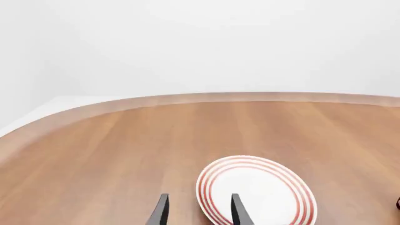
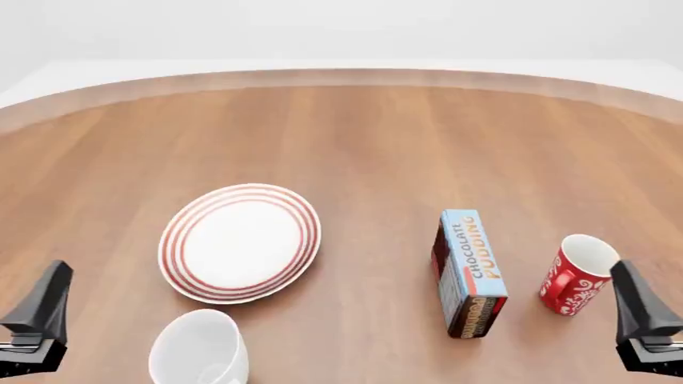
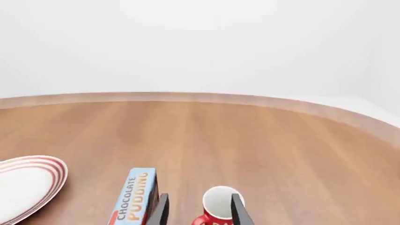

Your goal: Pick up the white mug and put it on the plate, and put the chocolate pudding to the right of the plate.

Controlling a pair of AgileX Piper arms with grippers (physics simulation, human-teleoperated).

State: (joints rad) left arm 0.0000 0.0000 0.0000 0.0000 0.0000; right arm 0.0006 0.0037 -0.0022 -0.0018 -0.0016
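At the near left corner of the front view, left claw: two dark fingers standing apart, nothing between them, hanging above the tabletop. Its wrist view shows the same open gap, with the plate's rim just past one fingertip.

Item 1, white mug: at about 3 o'clock from the left claw, near it, mouth turned up toward the camera; cut by the frame's lower edge, handle not visible. Judged rigid glazed ceramic, moderately heavy, slick and chippable. Best hold is likely across the wall at the rim, one finger inside and one outside, or the handle if it can be found.

Item 2, plate: at 12 o'clock from the white mug, just beyond it, lying flat and bare. Judged stiff and shallow; the mug should be set down gently at its centre.

Item 3, chocolate pudding: well apart from the plate at its 3 o'clock, carton on its long edge, blue face up. Judged light, stiff card with flat parallel sides; grip across the narrow width. May tip if nudged.

Item 4, red mug: just beside the carton at 3 o'clock, upright, not wanted.

Right claw: near right corner, fingers likewise apart and empty, red mug framed between them in its wrist view.
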